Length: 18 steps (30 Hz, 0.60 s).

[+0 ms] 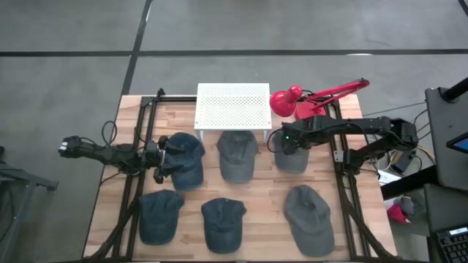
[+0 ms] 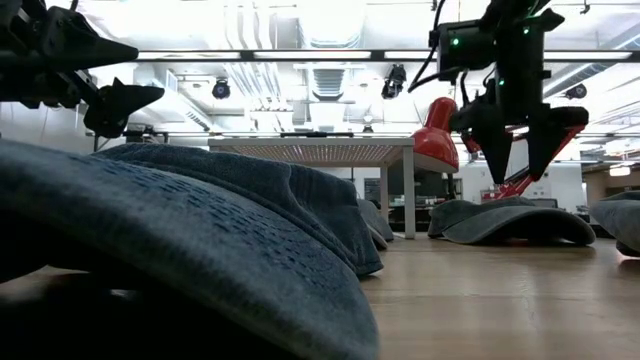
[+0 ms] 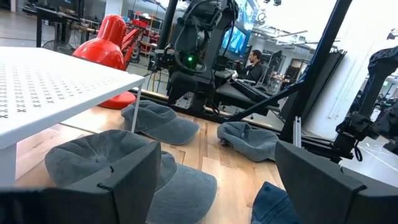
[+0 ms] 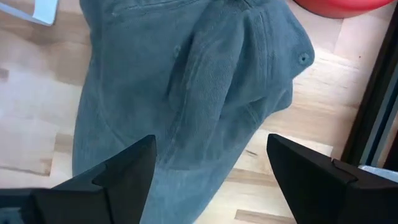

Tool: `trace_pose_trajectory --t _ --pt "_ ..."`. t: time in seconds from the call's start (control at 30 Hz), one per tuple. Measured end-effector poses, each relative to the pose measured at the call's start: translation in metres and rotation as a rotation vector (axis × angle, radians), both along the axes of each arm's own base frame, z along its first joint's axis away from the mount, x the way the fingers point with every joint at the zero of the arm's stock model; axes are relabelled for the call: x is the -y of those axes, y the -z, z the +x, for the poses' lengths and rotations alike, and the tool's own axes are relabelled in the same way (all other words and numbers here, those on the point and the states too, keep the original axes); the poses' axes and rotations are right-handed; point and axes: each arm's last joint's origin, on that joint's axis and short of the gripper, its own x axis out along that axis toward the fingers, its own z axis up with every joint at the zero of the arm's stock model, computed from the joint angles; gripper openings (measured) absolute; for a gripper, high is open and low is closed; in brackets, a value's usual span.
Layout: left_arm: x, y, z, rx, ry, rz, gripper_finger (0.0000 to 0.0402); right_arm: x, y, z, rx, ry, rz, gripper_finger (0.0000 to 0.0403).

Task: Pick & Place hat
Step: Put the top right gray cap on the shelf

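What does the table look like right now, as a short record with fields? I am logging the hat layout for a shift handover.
surface: wooden table
hats: six denim caps in two rows of three
right gripper: open, above the grey-blue cap in the back right, not holding it
left gripper: open, over the dark blue cap in the back left
other items: white perforated metal stand at the back; red desk lamp beside it

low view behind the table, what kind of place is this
Probably a robotics lab or workshop. An open ceiling with exposed ducts and strip lights, a wooden slat table framed by black metal rails, and a person seated at monitors in the background point to it.
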Motion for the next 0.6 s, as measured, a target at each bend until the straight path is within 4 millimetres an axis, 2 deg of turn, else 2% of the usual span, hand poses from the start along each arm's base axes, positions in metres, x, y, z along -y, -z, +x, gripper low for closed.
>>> trace_pose_trajectory --t 0.23,0.6 --pt "0.0 0.0 0.0 0.0 0.0 0.0 0.0317 0.004 0.014 0.005 0.035 0.007 -0.004 0.0293" --pt "0.0 0.0 0.0 0.0 0.003 0.0 0.0317 0.01 0.051 -0.007 0.094 0.096 -0.024 0.0295"
